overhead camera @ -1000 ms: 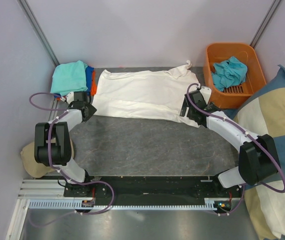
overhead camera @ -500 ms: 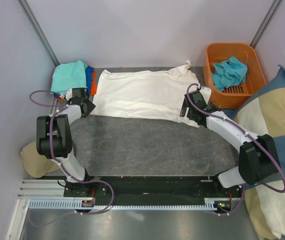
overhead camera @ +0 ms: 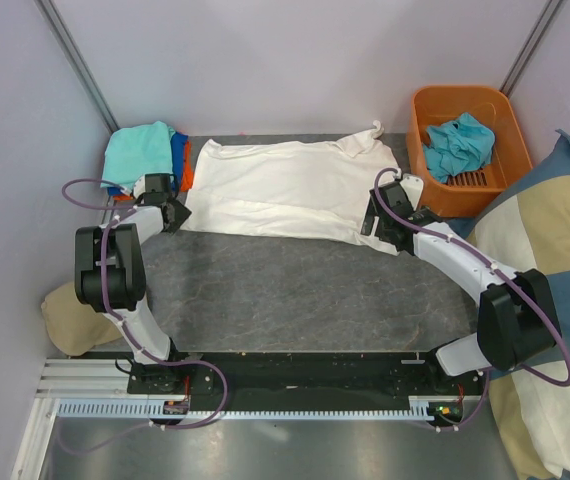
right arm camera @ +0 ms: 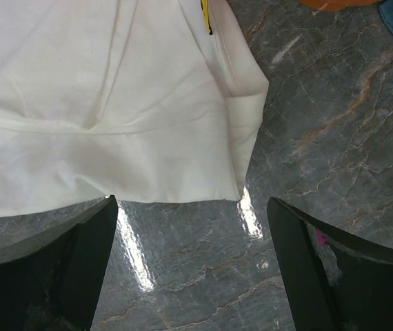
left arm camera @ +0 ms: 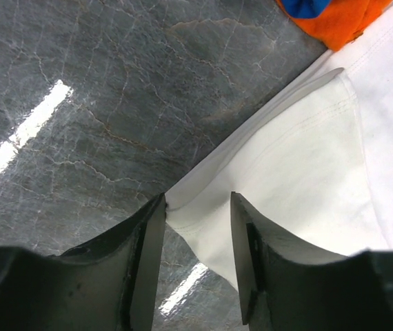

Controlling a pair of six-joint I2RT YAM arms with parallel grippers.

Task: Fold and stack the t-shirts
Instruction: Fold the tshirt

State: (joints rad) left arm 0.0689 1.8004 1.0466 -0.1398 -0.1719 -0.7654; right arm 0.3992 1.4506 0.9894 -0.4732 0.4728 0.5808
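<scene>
Seen from overhead, both arms reach from the near edge of the table [overhead camera: 295,290] to the near hem of the white t-shirt [overhead camera: 285,185], which lies spread flat across the far half.

The left wrist view shows what the overhead view cannot. The left claw [left arm camera: 196,200] is partly spread, with its fingers either side of the shirt's near left corner. The cloth lies flat in the gap between them and is not pinched.

In the right wrist view, the right claw [right arm camera: 191,207] is spread wide, low over bare table just in front of the shirt's near right corner and touching nothing. Only this view shows a small yellow-and-dark mark [right arm camera: 205,14] on the shirt's right edge.

The overhead view takes in the rest:
- **Left of the shirt, at its far corner:** a folded teal t-shirt [overhead camera: 137,150] tops a pile with a blue t-shirt [overhead camera: 178,150] and an orange t-shirt [overhead camera: 187,178] beneath.
- **Right of the shirt, at its far corner:** an orange basket [overhead camera: 417,130] holds a crumpled teal tee [overhead camera: 458,145].
</scene>
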